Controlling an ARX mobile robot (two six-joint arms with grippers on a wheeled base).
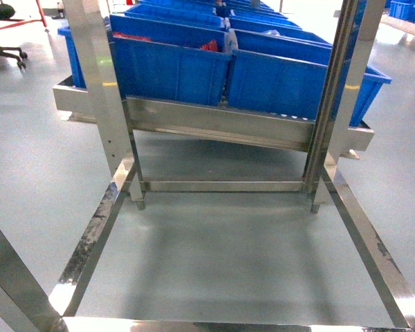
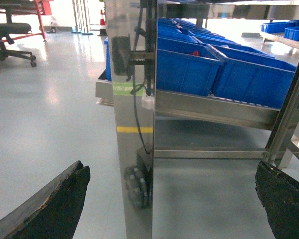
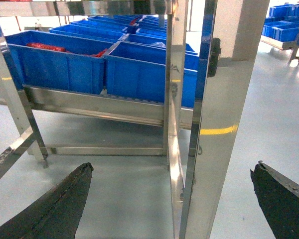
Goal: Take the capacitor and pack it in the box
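Observation:
Neither the capacitor nor the box shows in any view. In the left wrist view my left gripper is open, its two dark fingers spread wide at the bottom corners with nothing between them. A steel post stands straight ahead of it. In the right wrist view my right gripper is open just as wide, its fingers empty, and it faces another steel post. Neither gripper appears in the head view.
A steel rack frame stands in front, with floor rails on both sides and a crossbar. Large blue bins sit on a separate rack behind it, and some hold red items. A black office chair stands far left on the grey floor.

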